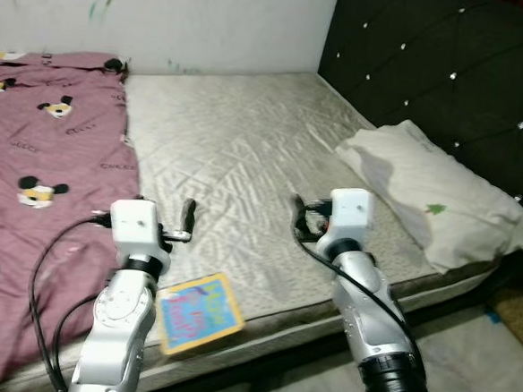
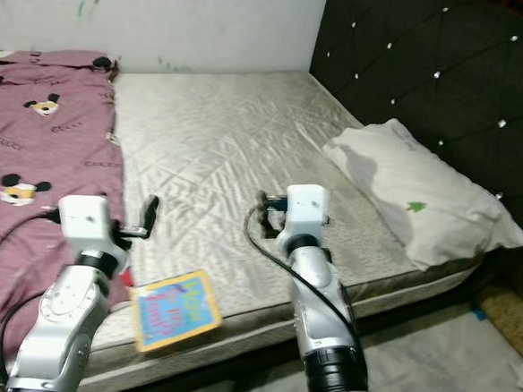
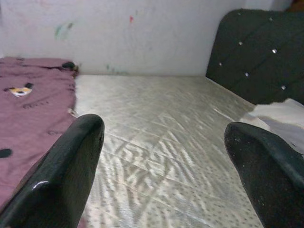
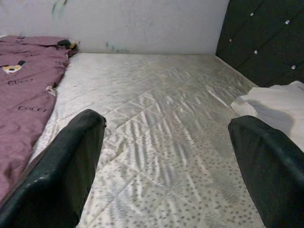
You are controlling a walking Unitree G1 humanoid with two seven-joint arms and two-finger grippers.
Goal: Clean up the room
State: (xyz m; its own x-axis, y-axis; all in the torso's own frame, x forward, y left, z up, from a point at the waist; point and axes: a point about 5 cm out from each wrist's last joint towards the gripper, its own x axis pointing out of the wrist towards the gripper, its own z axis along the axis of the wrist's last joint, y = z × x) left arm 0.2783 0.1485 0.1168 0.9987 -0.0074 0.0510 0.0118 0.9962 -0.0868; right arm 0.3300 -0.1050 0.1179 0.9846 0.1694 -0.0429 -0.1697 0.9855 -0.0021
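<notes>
A colourful children's book [image 1: 199,314] lies flat at the front edge of the bare grey mattress [image 1: 238,149], just right of my left forearm. A pink blanket [image 1: 39,171] with cartoon mouse prints covers the bed's left side. A white pillow [image 1: 437,195] rests at the right, against the headboard. My left gripper [image 3: 164,137] hovers open over the mattress beside the blanket's edge, a little beyond the book. My right gripper [image 4: 166,128] is also open above the mattress middle, left of the pillow. Neither holds anything.
A black tufted headboard [image 1: 450,66] stands along the bed's right side, and a white wall [image 1: 211,18] with paint marks runs behind the bed. Grey floor [image 1: 465,363] lies below the mattress's front edge, with a brownish thing [image 1: 522,324] at the far right.
</notes>
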